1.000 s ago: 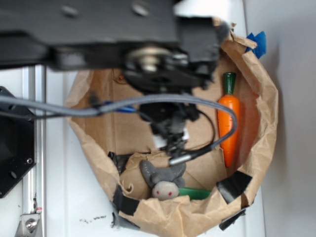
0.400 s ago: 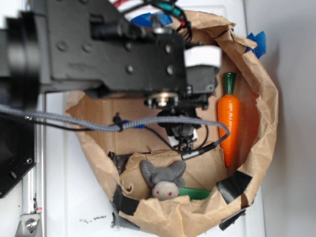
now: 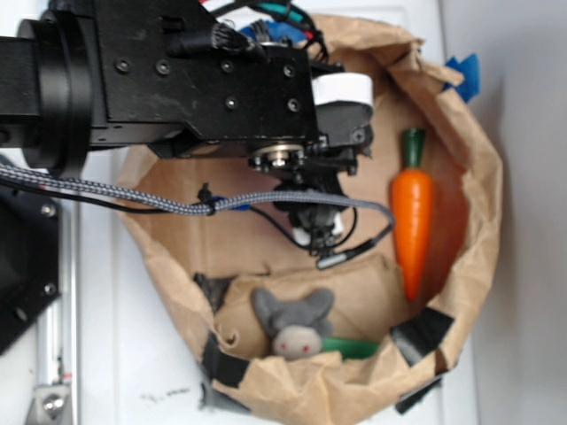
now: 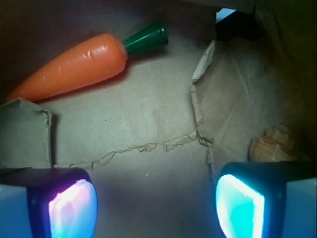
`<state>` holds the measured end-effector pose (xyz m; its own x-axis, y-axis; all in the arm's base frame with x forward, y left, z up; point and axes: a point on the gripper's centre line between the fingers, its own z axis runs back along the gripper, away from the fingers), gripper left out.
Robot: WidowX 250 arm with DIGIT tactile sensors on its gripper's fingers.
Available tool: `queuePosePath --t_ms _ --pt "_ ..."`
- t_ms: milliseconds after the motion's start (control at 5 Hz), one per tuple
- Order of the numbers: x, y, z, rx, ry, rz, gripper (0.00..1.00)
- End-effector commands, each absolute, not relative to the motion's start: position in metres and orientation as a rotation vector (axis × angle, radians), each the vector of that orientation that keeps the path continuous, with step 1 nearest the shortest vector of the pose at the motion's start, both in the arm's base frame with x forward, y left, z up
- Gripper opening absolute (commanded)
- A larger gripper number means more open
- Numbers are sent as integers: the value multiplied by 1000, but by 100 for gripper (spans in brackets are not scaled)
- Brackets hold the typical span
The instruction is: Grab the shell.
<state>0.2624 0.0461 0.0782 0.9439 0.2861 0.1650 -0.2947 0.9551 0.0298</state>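
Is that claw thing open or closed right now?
Open. In the wrist view the gripper shows two glowing fingers far apart, with only brown paper between.

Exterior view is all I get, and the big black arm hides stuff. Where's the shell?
Observer: In the wrist view the shell peeks out just above the cyan-lit finger pad, near the picture's right edge.
Operator: Is the gripper holding it?
Observer: No. The gripper is open, with only brown paper between its pads.
Operator: Is the carrot next to the shell?
Observer: No. In the wrist view the carrot lies at the upper left, across the picture from the shell.
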Motion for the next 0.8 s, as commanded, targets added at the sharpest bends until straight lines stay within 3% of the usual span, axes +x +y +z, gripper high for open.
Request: queuePosePath --t_ms 0,200,600 --pt "254 87 98 86 -131 306 100" --pt "253 98 111 85 -154 318 100" --pt "253 98 111 85 -154 318 100"
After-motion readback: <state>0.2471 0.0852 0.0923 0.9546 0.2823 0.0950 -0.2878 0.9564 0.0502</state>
